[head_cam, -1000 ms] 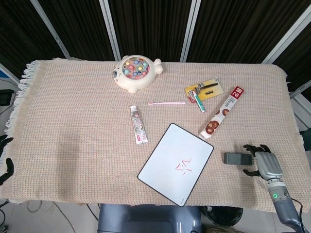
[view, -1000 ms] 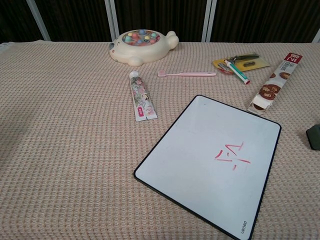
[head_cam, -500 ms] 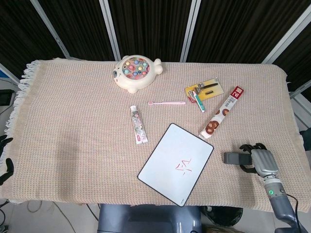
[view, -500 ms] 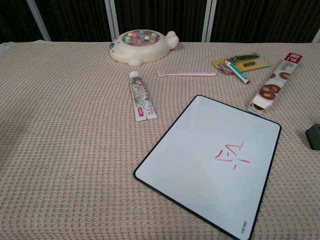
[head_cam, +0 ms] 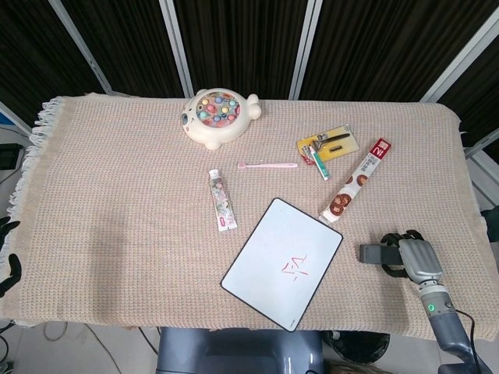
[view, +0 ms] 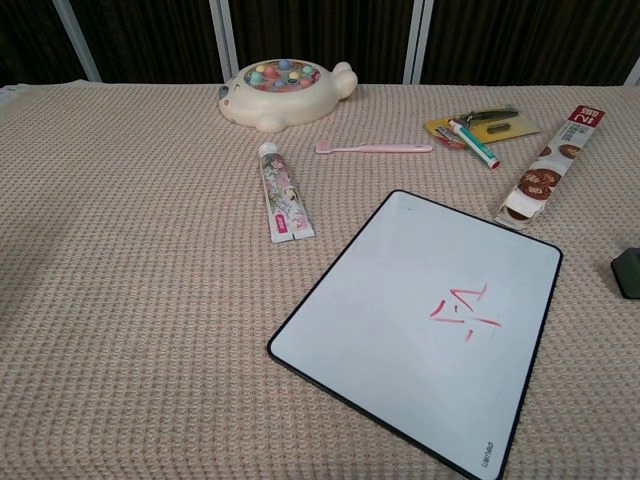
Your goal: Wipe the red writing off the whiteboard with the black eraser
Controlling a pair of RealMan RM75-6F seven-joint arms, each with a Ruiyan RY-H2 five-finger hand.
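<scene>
Black eraser (head_cam: pixel 374 253) lies crosswise — right hand (head_cam: pixel 413 257) gripping it.

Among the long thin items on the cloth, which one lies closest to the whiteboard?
The cookie box, the long red and white pack: its open lower end almost touches the whiteboard at the upper right corner. The toothpaste tube and pink toothbrush lie clearly apart from it.

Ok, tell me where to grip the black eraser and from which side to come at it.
Grip the black eraser across its two long edges, coming from the right, nearly level, at its right end. It lies flat on the cloth, right of the whiteboard, and the right hand is already at that end, so that looks the shortest approach.
</scene>
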